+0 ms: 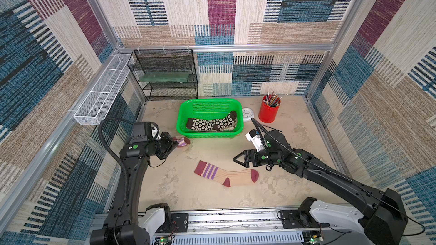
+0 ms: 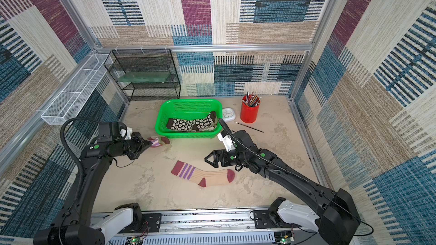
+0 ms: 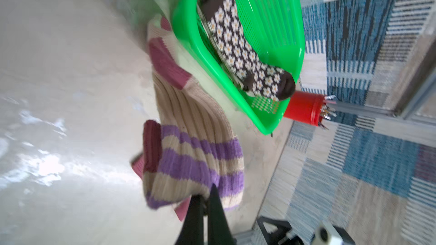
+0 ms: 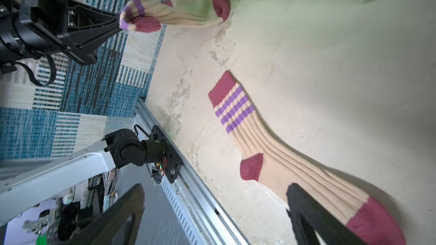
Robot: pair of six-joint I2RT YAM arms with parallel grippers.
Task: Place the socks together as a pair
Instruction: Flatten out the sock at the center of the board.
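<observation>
Step in hand: we judge this the carry of the second striped sock to its mate; the pair is not yet together.
Left gripper (image 1: 175, 143): clamped on the cuff of the held sock (image 1: 182, 141), which hangs low beside the green basket (image 1: 181, 114), its toe near or on the worktop (image 1: 212, 196); we cannot tell which.
Mate sock (image 1: 226, 176): flat in mid-worktop, cuff toward the left arm, toe toward the right arm.
Right gripper (image 1: 238, 159): jaws wide apart, empty, hovering just beyond the mate's toe end.
Daisy sock (image 1: 210, 123): inside the basket, not our concern now.
Next move: we would swing the held sock clear of the basket wall, then lay it along the mate, cuffs matched.
Room: bare worktop all round the mate; the basket edge crowds the left gripper, and the right gripper stands close.
Edges: red pencil cup (image 1: 268, 111) and clock (image 1: 247, 114) close together, at the back.
</observation>
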